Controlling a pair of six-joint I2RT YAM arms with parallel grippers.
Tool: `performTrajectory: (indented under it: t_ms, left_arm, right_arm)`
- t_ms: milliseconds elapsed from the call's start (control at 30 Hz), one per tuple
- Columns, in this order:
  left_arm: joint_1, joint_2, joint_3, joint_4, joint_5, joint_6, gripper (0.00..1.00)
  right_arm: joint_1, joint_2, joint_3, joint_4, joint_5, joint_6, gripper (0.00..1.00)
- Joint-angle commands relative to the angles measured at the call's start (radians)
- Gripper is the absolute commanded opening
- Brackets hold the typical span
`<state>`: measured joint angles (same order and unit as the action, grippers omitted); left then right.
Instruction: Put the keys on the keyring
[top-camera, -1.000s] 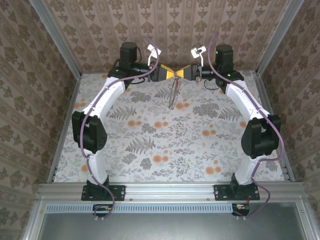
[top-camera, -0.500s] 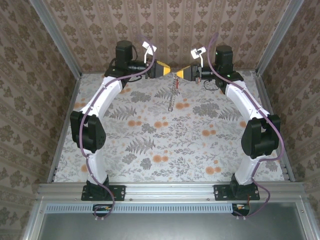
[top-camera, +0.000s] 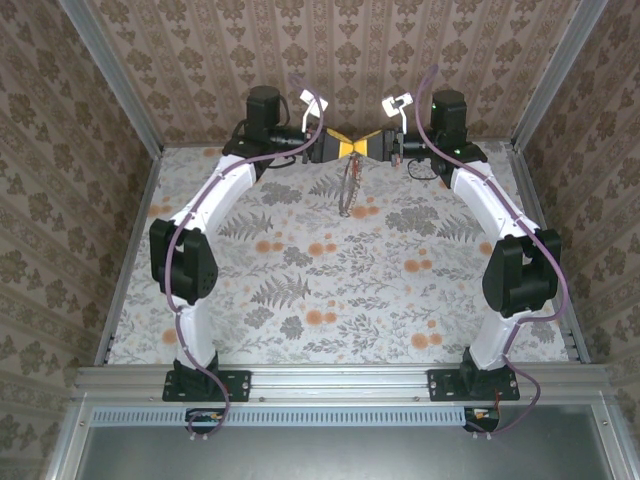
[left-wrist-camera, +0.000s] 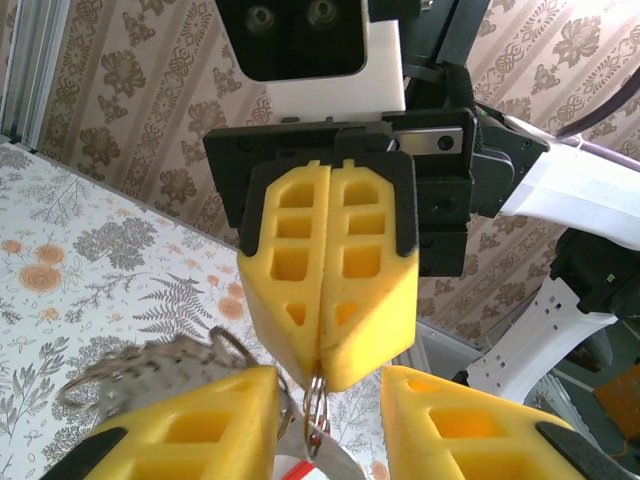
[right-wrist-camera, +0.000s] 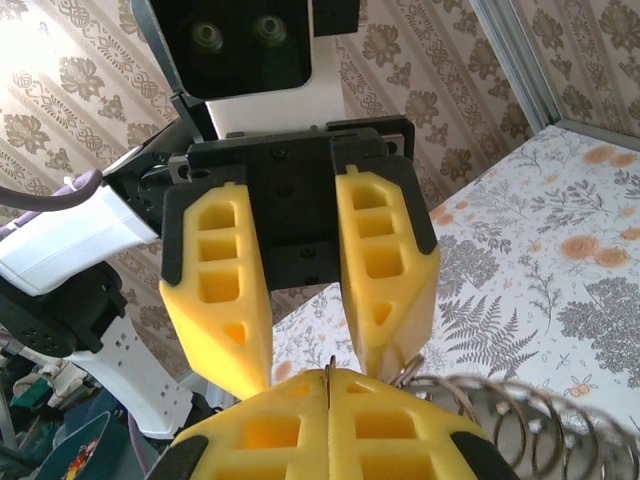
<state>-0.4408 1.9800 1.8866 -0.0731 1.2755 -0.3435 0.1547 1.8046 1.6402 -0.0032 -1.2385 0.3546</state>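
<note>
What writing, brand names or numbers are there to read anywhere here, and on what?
None can be read.
The yellow fingers and the flowered table carry no lettering.
The white tags near the wrists are too small to tell.

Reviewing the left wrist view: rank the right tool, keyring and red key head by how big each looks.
1. right tool, largest
2. keyring, partly hidden
3. red key head, smallest, though cut off at the frame edge

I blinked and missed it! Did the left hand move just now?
Yes. The left hand slid rightward, away from the left corner post, and its tips meet the right hand again.
</note>
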Motion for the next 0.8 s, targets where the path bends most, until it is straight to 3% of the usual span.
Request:
performTrajectory:
  t_ms: [0,267,767]
  left_arm:
    - [-0.002,0.000,0.007,-0.006,0.018,0.011,0.32]
    - [-0.007,0.000,0.002,-0.001,0.027,0.014,0.18]
    - [-0.009,-0.027,-0.034,-0.009,0.066,0.049,0.18]
  right_arm:
    - [-0.006,-0.017,-0.015,0.035,-0.018,0.003,0.00]
    - [-0.006,-0.014,-0.017,0.039,-0.015,0.004,0.00]
    - [-0.009,-0.013,-0.019,0.047,-0.006,0.012,0.00]
